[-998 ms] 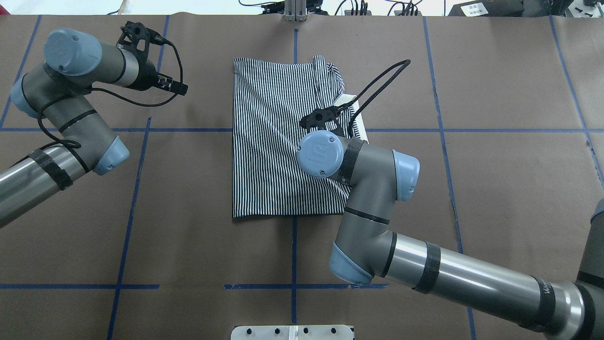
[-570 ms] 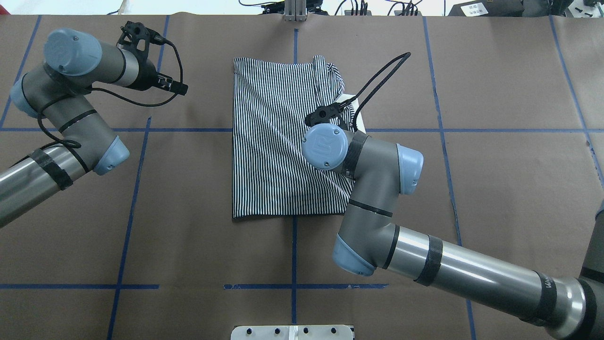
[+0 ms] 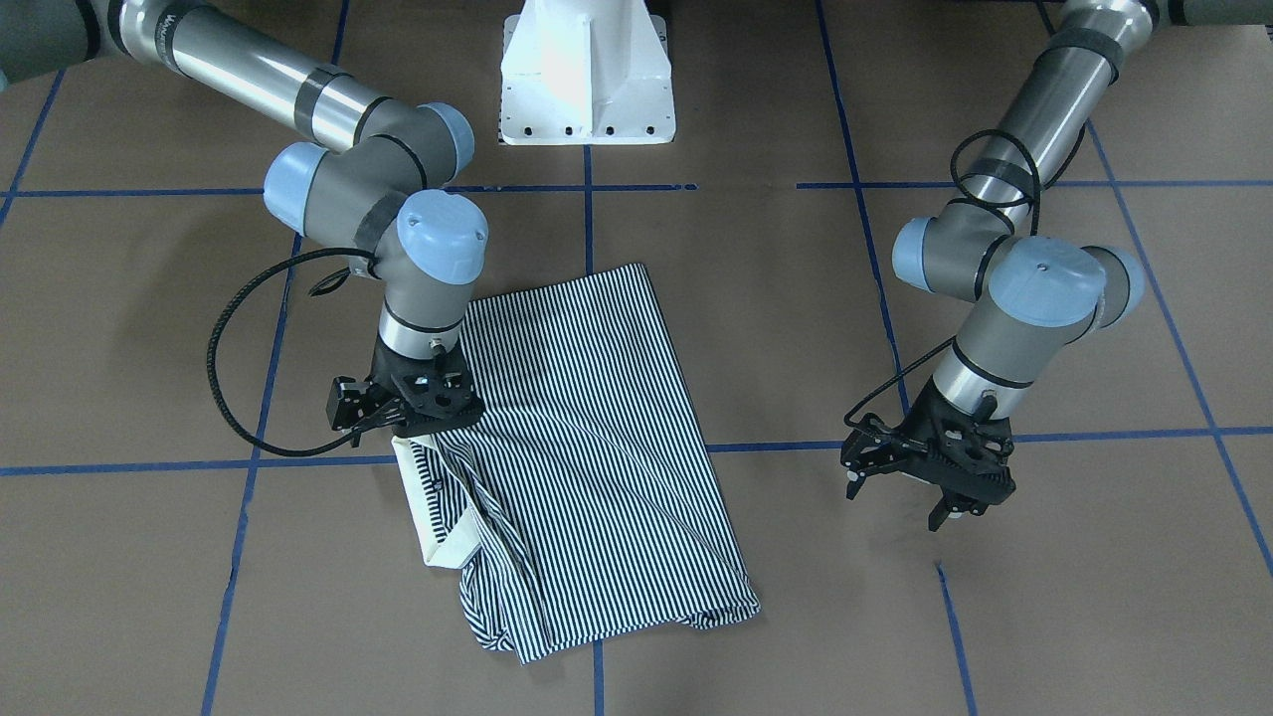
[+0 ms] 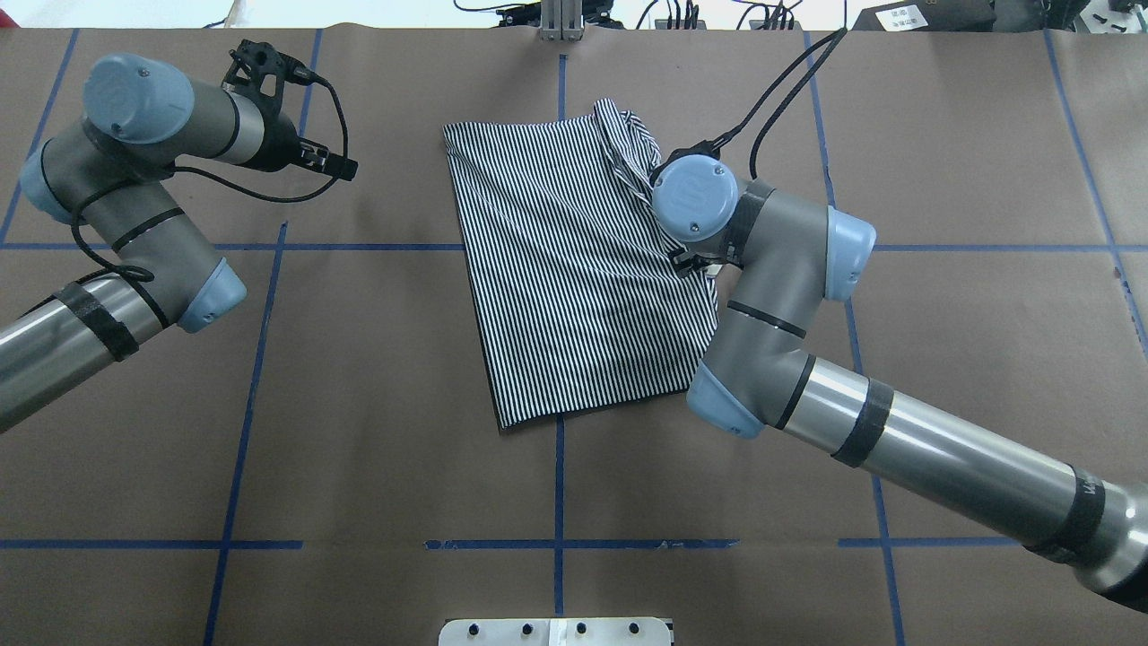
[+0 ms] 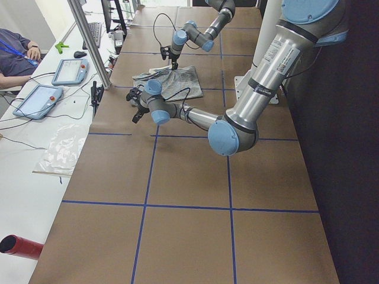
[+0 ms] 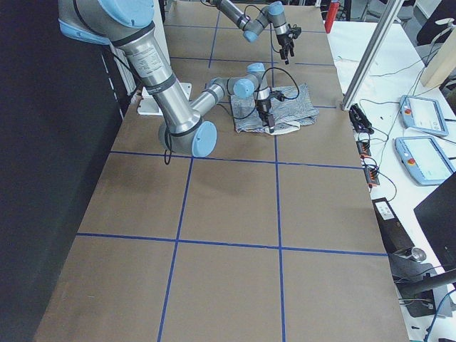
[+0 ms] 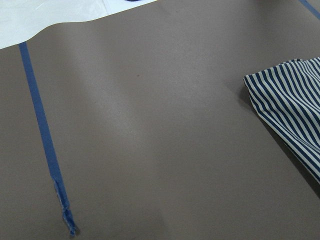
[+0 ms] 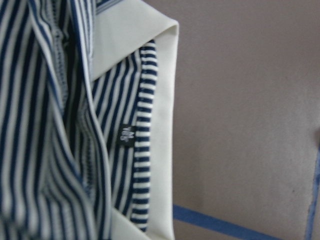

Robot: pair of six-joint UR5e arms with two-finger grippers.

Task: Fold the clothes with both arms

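Striped polo shirt (image 4: 574, 269) folded mid-worktop (image 4: 359, 404), right tool (image 3: 413, 430) down on its cream collar (image 3: 438, 525), fingers open and not gripping, left tool (image 3: 895, 500) spread wide, empty, toward the far left corner.

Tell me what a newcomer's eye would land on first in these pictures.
The navy-and-white striped polo shirt lies folded in the middle of the table, its cream collar poking out on the robot's right side. The right gripper is down on that edge; the left gripper hangs open over bare table, apart from the shirt.
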